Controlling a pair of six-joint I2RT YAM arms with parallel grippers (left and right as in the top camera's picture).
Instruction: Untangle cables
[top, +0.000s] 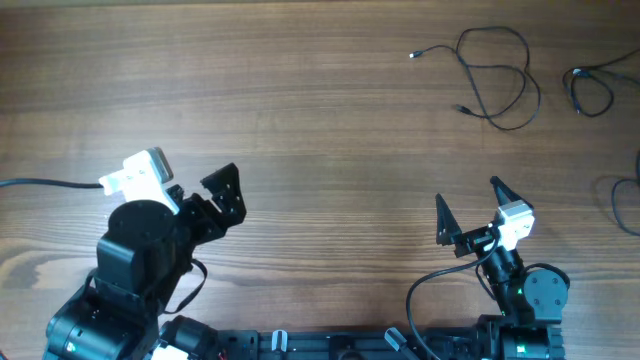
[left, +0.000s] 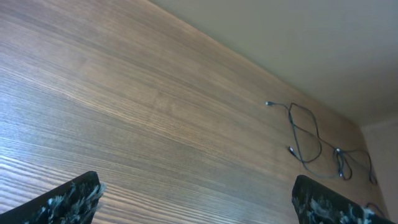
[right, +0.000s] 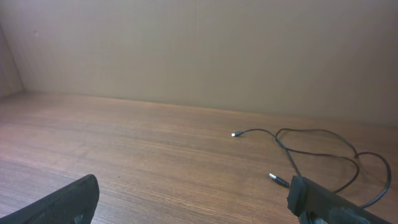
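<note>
Thin black cables lie loose at the table's far right. One looped cable (top: 497, 72) with two small plug ends lies apart from the others; it also shows in the left wrist view (left: 305, 132) and the right wrist view (right: 311, 149). A second cable (top: 593, 87) is coiled near the right edge, also in the left wrist view (left: 351, 163). A third cable (top: 622, 203) curves at the right edge. My left gripper (top: 229, 190) is open and empty at the near left. My right gripper (top: 468, 212) is open and empty at the near right, well short of the cables.
The wooden table (top: 300, 110) fills the overhead view. A thicker black robot cable (top: 45, 183) runs in from the left edge to the left arm. Both arm bases stand at the near edge.
</note>
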